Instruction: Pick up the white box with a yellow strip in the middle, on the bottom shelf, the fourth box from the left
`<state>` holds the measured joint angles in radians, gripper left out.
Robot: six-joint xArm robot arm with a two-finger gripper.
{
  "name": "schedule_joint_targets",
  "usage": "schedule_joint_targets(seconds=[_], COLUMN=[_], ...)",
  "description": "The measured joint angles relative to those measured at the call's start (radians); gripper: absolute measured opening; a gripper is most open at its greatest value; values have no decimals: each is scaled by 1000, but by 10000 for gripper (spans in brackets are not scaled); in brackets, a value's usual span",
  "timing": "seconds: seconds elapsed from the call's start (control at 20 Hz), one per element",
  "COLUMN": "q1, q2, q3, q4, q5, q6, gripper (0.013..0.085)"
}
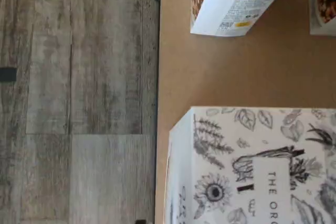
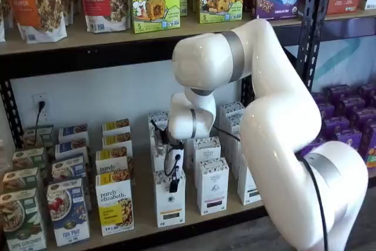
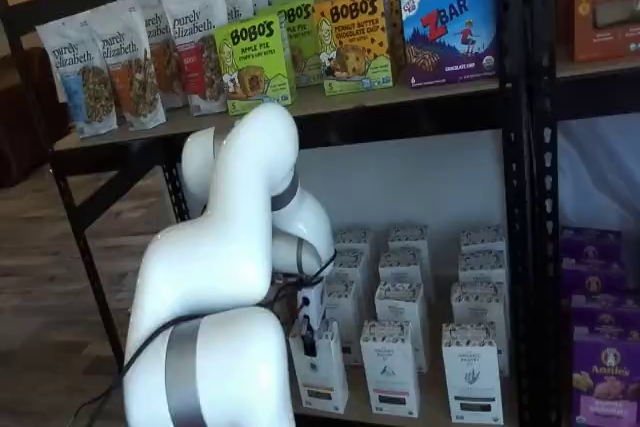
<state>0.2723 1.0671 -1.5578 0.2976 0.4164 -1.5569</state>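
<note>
The white box (image 2: 170, 199) stands upright at the front edge of the bottom shelf (image 2: 147, 223), first in a row of like cartons running back toward the wall; in the other shelf view it shows at (image 3: 320, 372). It looks like thin paperboard: probably light, stiff along its edges and easily dented on its broad faces, with a smooth printed skin that may slip. Its narrow width suits a hold across the two side walls, near the upper half, where the speckled band ends.

The end effector (image 2: 174, 181) hangs over that carton's top, one finger in front of its face, its black fingers seen side-on with a cable beside them, so no gap can be made out; it is probably spread wide, and it holds nothing.

The wrist view shows a botanical-print carton top (image 1: 257, 166) near the shelf's front edge. Purely elizabeth boxes (image 2: 114, 207) stand beside, all cartons closed, contents unseen.
</note>
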Motion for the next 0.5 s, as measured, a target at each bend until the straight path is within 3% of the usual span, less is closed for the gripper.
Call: schedule_joint_targets(seconds=[0.2, 0.5], q1=[-4, -5], q2=[9, 19], q3=[-14, -19], q4=[-44, -61], q5=[24, 20], q6=[36, 50], gripper=[850, 850])
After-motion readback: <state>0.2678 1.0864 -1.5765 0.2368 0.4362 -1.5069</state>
